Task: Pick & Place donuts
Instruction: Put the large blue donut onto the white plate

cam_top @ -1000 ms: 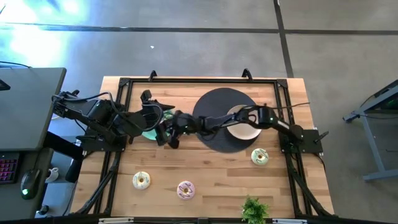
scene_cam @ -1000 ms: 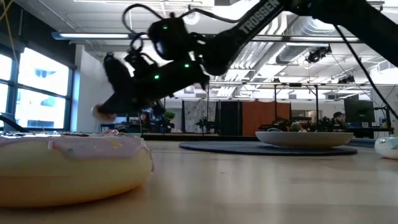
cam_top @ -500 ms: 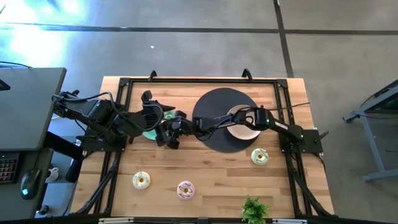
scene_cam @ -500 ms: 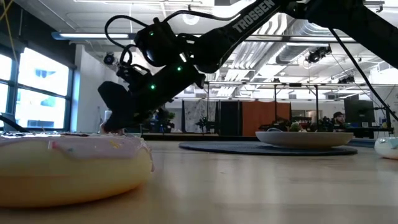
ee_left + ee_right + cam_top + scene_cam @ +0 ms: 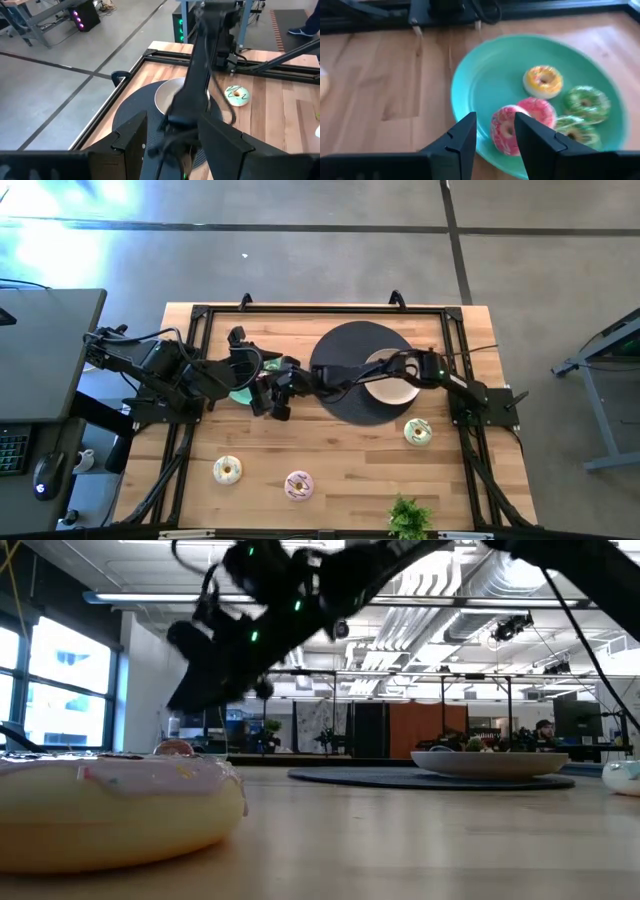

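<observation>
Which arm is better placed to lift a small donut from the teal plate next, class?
Right. The right gripper hangs open directly over the teal plate, with the pink donut between its fingers. The left gripper faces the dark mat instead.

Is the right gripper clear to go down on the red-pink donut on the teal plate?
Probably yes. The right gripper is open just above the red-pink donut near the teal plate's edge, with nothing between; a second pink donut touches it.

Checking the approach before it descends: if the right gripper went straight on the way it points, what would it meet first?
Probably the red-pink donut on the teal plate; it lies between the right gripper's open fingers, though depth is unclear.
</observation>
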Motion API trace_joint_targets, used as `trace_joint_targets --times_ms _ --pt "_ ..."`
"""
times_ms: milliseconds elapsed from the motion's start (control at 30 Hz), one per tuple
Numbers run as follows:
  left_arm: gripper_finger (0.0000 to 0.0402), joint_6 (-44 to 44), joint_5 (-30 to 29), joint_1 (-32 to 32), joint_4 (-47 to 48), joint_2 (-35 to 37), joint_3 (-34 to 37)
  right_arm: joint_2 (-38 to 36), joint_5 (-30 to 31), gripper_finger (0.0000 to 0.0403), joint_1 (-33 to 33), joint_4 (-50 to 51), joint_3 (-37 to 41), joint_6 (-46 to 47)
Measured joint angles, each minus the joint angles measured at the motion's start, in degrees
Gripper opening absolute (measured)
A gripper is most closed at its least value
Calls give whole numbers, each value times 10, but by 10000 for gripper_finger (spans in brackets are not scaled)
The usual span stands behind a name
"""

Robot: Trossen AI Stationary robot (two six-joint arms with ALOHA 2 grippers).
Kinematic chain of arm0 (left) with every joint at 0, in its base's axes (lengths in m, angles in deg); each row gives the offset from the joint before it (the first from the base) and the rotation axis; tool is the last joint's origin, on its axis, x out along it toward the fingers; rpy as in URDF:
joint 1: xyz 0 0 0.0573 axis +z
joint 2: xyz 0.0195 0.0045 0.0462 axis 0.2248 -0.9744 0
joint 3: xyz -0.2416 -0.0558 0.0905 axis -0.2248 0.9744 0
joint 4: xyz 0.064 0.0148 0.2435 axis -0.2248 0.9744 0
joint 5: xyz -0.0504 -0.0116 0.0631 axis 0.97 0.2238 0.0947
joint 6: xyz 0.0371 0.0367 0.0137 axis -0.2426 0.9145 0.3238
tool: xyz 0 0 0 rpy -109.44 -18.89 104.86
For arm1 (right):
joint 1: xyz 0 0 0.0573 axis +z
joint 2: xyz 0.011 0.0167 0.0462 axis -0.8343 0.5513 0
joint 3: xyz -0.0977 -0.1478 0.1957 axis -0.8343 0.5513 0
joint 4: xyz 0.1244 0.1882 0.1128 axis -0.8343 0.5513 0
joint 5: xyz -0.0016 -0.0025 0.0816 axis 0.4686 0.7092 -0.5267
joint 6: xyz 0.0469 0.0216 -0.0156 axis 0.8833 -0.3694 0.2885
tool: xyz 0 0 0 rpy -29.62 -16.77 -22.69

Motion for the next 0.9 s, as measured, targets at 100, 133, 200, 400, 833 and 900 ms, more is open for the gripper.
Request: trace_joint_targets --times_ms 100,133,200,400,833,900 --pt "172 0 0 0 0 0 0 -50 2 129 4 81 0 -22" --pt "172 0 0 0 0 0 0 -69 2 129 7 113 0 -29" --pt "172 0 -1 0 0 0 0 -109 2 130 14 188 0 -40" --pt "172 -2 2 0 0 0 0 -237 0 131 35 443 0 -67" --pt "172 -30 3 0 0 -1 0 -500 20 131 88 741 179 122" --pt "172 -29 3 0 0 -1 0 -547 19 131 104 721 252 165"
